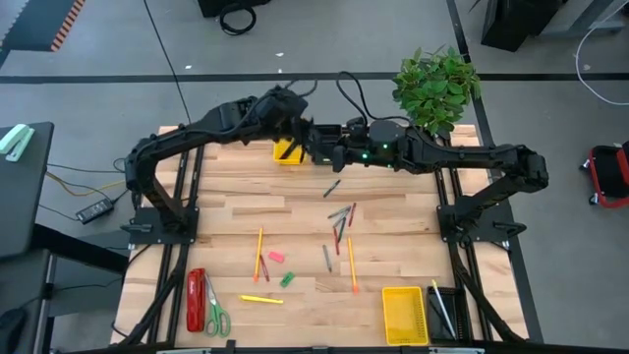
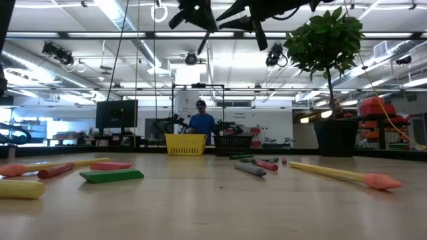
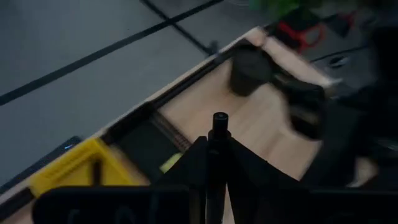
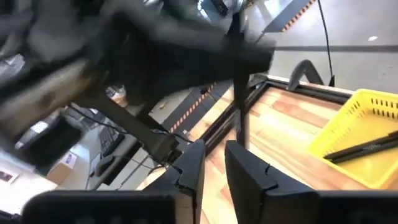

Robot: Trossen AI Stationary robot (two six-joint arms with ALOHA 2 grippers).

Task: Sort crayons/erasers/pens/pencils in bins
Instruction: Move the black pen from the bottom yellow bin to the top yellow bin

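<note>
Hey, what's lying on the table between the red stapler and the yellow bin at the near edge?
In the high view, between the red stapler and yellow bin: green-handled scissors, a yellow pencil, then bare wood.

From above, both grippers merge into a dark tangle over the far yellow bin [image 1: 288, 151], hiding most of it. The right wrist view shows the left arm [image 4: 124, 43] as a blur.

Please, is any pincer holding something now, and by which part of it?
The left pincer is shut on a slender black pen, gripping its shaft just below one end. The right pincer stands open nearby.
</note>
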